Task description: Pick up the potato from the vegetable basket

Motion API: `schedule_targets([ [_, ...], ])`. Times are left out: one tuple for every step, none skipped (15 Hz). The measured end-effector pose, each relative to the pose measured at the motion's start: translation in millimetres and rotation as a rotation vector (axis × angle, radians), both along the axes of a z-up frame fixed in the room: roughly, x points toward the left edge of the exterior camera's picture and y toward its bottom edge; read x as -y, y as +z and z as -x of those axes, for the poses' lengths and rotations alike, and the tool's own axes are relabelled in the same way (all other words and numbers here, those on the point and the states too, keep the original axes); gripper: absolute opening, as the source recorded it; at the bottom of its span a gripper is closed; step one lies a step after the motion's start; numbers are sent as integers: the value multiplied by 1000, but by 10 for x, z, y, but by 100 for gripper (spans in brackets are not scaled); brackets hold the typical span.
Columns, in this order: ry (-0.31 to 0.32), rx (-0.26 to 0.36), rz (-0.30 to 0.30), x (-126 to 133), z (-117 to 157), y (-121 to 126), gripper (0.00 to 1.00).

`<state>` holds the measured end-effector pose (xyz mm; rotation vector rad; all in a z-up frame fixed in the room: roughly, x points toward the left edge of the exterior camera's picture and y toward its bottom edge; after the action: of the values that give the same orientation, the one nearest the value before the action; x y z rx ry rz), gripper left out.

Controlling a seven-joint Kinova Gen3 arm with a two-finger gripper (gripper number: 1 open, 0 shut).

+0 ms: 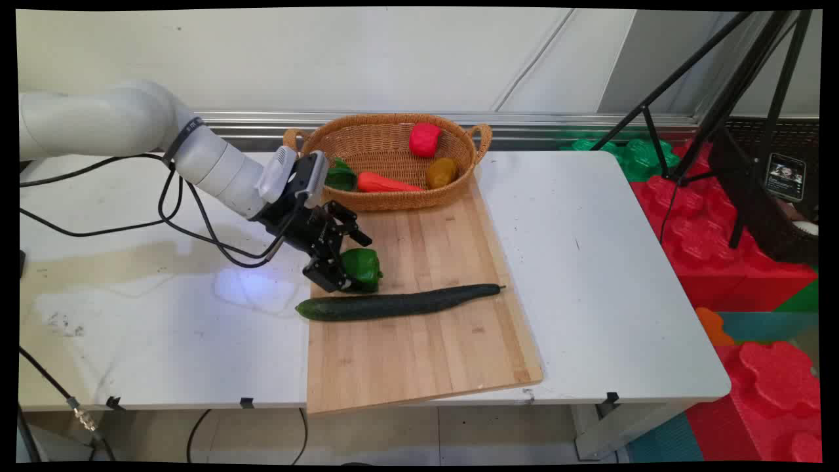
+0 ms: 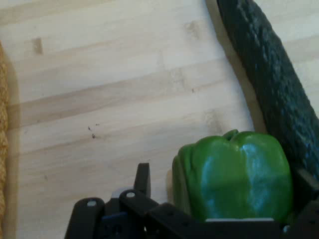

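Gripper sitting low over the board's left part, its fingers open on either side of a green pepper; in the hand view the pepper is filling the gap between the jaws, but the hand is not gripping it yet. Pepper resting on the wood, just beside the thick end of a long cucumber that is lying across the board. Basket standing at the board's far edge and holding a second green piece, a carrot, a red piece and a brown piece. Judging by its glossy, lobed skin, the pepper is probably light and somewhat slippery, and hollow enough to yield under hard pressure; a hold across two opposite flat lobes at mid-height looks safest, with moderate squeeze
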<state>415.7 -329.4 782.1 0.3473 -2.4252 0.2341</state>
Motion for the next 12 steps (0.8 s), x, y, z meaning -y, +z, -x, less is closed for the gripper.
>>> schedule_targets([
  [2, -5, 2, 1, 1, 24, 100],
  [3, -9, 3, 1, -1, 41, 100],
  [3, -15, 5, -1, -8, 73, 100],
  [3, -19, 7, -3, -14, 98, 100],
  [2, -25, 9, -8, -26, 142, 100],
  [0, -29, 11, -8, -37, 176, 100],
  [-3, -35, 15, -12, -56, 231, 100],
  [-4, -39, 19, -14, -73, 272, 100],
  [-6, -45, 24, -13, -99, 336, 100],
  [-7, -49, 29, -9, -119, 382, 100],
  [-7, -56, 35, -1, -151, 453, 100],
  [-5, -61, 40, 7, -175, 501, 100],
])
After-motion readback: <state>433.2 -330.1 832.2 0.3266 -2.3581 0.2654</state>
